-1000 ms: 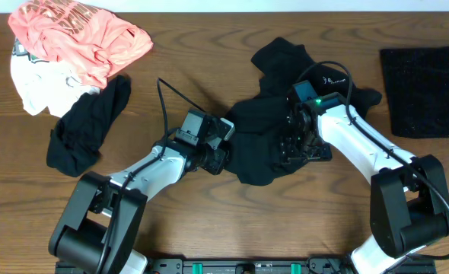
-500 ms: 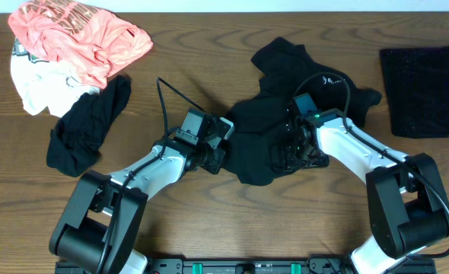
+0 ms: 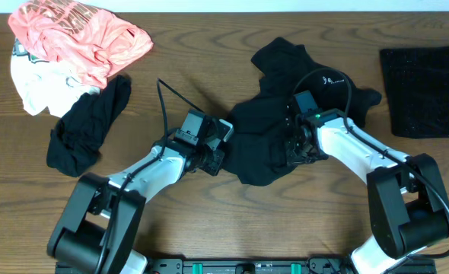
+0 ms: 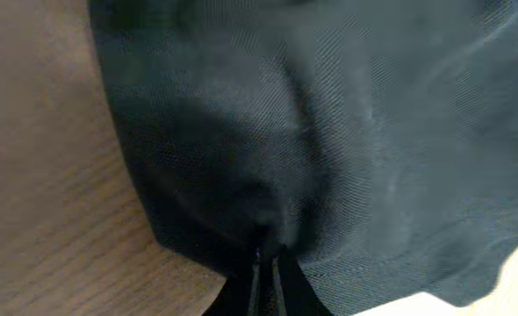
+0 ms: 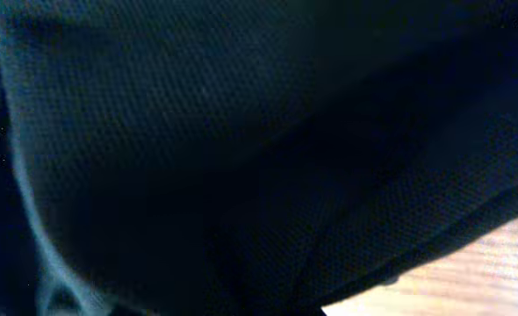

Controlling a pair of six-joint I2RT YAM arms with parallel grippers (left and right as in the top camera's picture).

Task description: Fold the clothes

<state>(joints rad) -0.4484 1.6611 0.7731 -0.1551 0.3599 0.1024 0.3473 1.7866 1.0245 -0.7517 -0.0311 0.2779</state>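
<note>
Overhead view: wooden tabletop (image 3: 209,61) w/ two robot arms reaching in from the bottom edge. A crumpled black garment (image 3: 259,148) lies at centre, spreading up and to the right, w/ a small white round logo (image 3: 329,79) near its upper right part. The left gripper (image 3: 218,156) sits at the garment's left edge. The right gripper (image 3: 291,148) is down on its middle-right part. Top left corner: a coral-pink tee (image 3: 80,34) is bunched up, partly on top of a white garment (image 3: 34,85). Just below those lies a second black garment (image 3: 87,125), a long limp strip, close beside the left arm's elbow. Far right: a black textured cloth (image 3: 424,90) lies flat as a neat rectangle.

Left wrist view: fine black mesh fabric of the centre garment (image 4: 329,132) fills most of the frame, w/ bare tabletop (image 4: 39,175) at left. The left gripper (image 4: 266,268) is clenched, fingertips pressed together at bottom centre, pinching the fabric's edge. Folds fan out from that pinch.

Right wrist view: black knit fabric (image 5: 197,132) is right up against the lens, dark and blurred. A sliver of tabletop (image 5: 470,281) shows at bottom right. The fingers are hidden by cloth, but creases run together toward the bottom centre. The right gripper is clenched, apparently w/ the same garment in its grip.
</note>
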